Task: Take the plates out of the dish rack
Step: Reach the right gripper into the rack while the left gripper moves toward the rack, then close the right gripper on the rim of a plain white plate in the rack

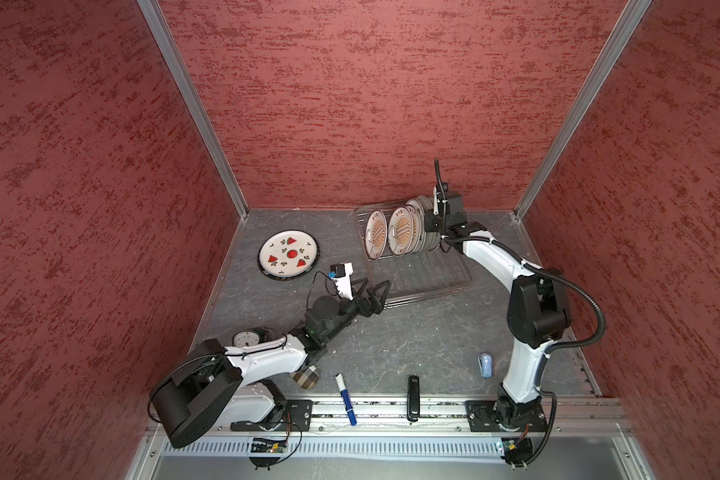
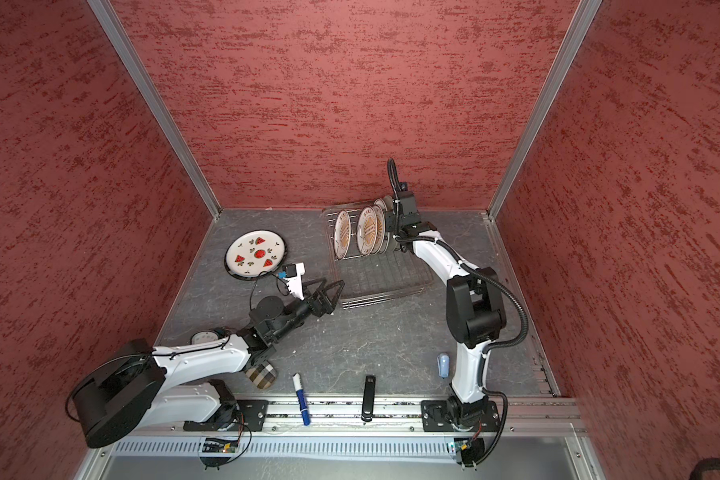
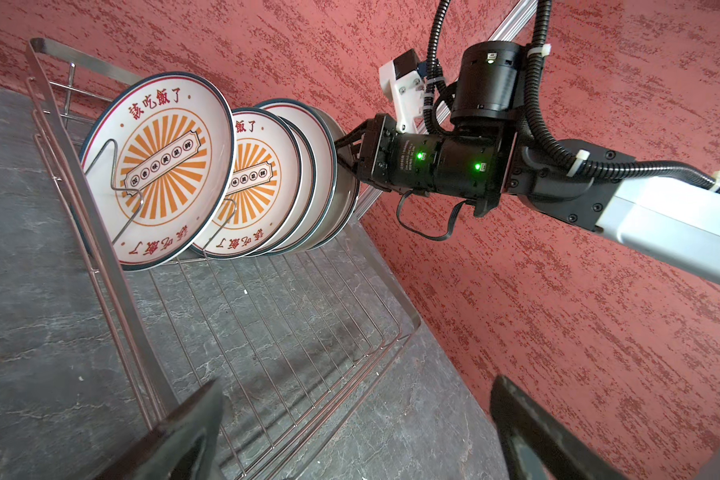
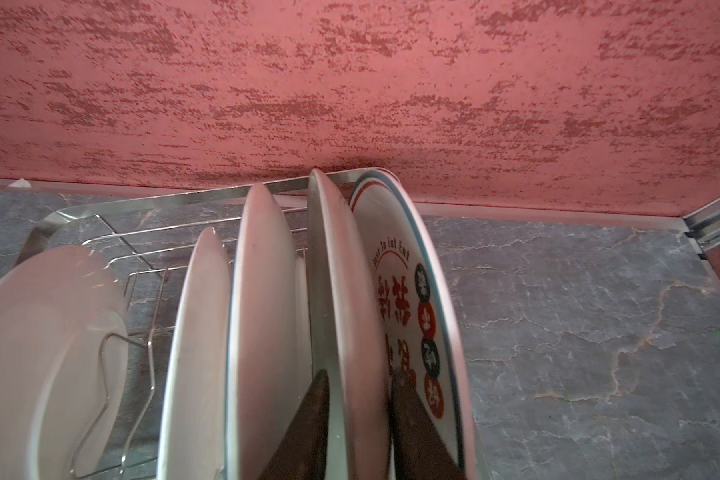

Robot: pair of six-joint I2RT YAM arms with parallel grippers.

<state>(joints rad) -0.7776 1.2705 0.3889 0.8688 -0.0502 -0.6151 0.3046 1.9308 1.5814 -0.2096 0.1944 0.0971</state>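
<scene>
dish rack (image 3: 292, 324): bright silver metal wire with a flat metal band, polished and shiny
plates (image 3: 163, 166): ceramic, smooth glossy glaze, printed orange and red pattern; plain white backs in the right wrist view
watermelon plate (image 1: 288, 252): same glossy glaze, dark rim
tabletop (image 1: 391, 340): grey stone-look surface with pale veins, matt
walls (image 1: 350, 104): red, rough and speckled, matt
corner rails (image 1: 191, 104): pale metal, satin finish
arm shells (image 1: 267, 357): smooth white plastic, slight gloss
cable conduit (image 3: 657, 168): black ribbed plastic
checked bundle (image 1: 306, 378): woven cloth, matt
</scene>
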